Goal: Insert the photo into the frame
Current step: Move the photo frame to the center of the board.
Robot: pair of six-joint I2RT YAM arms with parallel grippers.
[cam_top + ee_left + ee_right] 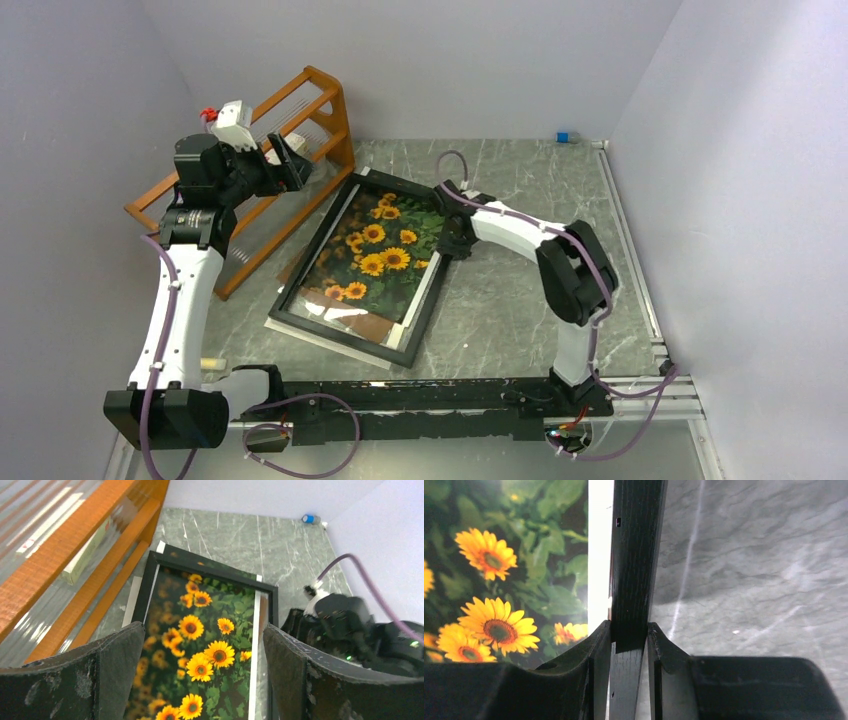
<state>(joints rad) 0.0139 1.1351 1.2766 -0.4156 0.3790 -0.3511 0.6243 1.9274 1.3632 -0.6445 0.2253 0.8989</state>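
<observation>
Shows the photo (375,250) lying face up inside the frame (338,345), with a white mat strip (425,295) exposed along the right edge and a brown backing board (352,322) peeking out at the near end. Places the frame flat on the marble table (520,320), turned on a diagonal from near left to far right, far-left corner near the foot of the orange wooden rack (322,100), near corner close to the arms' base rail. Catches the right gripper (448,240) at the frame's right rail toward the far end, clamped on that black rail, one finger (589,670) tight against the inner side by the mat and the other against the outer side. Has the left gripper (290,160) raised over the rack's right end, spread wide and gripping nothing, pads (115,660) framing a downward look at the photo's far part. Leaves bare marble right of the frame out to the side wall and past the far edge up to the back wall, broken only by the right arm and a small blue object (563,137) in the far right corner. Offers little room on the left, rack and frame edge lying close together.
</observation>
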